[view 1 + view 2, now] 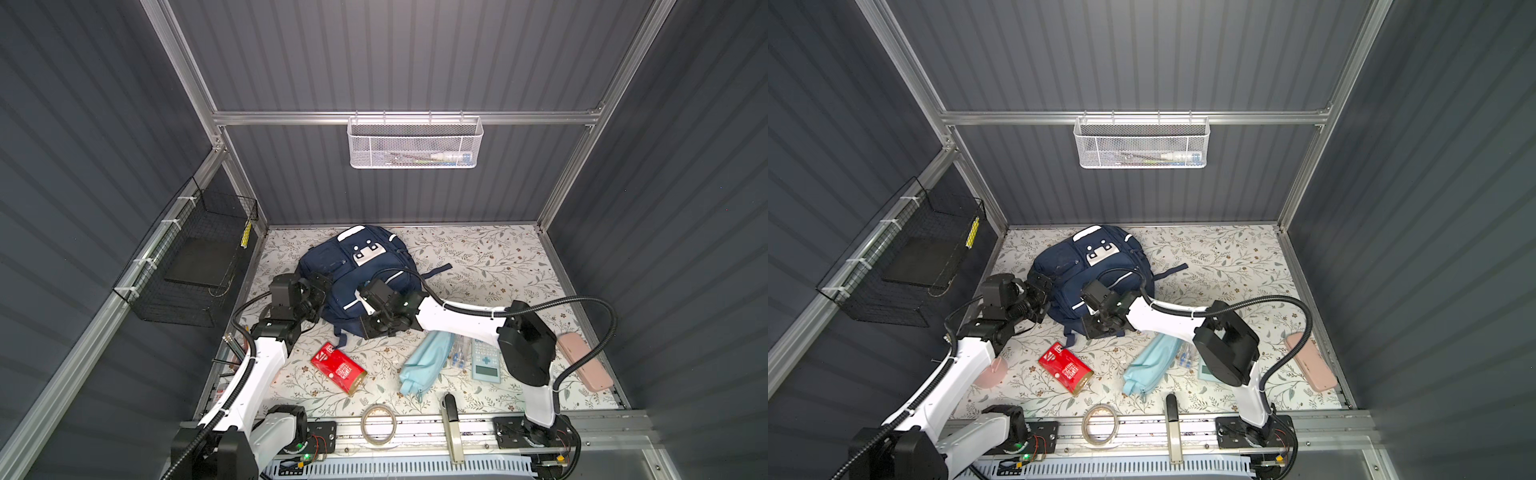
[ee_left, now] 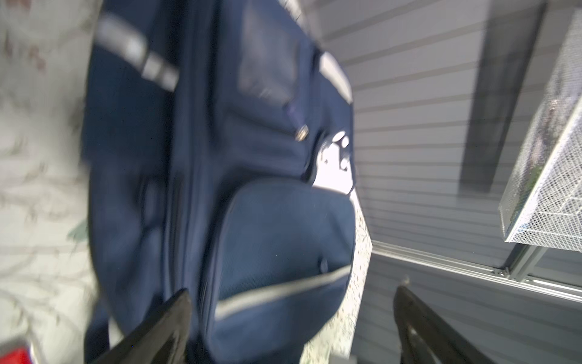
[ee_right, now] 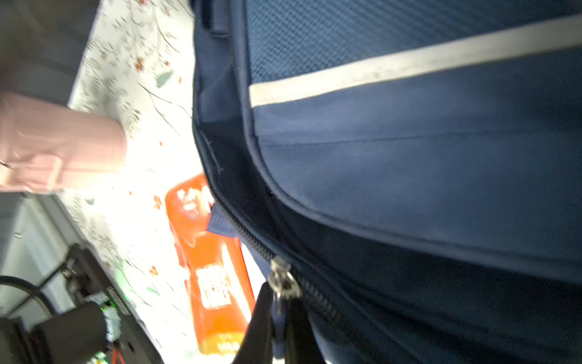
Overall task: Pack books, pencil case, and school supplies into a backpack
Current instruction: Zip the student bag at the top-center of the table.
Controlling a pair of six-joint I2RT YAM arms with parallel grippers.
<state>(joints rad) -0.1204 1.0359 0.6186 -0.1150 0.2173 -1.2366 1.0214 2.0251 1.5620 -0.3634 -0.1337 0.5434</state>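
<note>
Right gripper point(image 3: 278, 327): pressed together, pinching zip pull point(image 3: 281, 279) of backpack point(image 3: 409, 189); left gripper point(image 2: 293, 290): jaws spread wide at the backpack's side pocket; red pack point(image 1: 338, 368) and pencil case point(image 1: 424, 361) lie nearer the arm bases.

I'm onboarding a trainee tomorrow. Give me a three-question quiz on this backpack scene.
1. True or false: the left pincer is open.
2. What part of the backpack does the right pincer grip?
3. Which lies nearer the tape: the red pack or the calculator?
Key: 1 true; 2 the zip pull; 3 the red pack.
</note>
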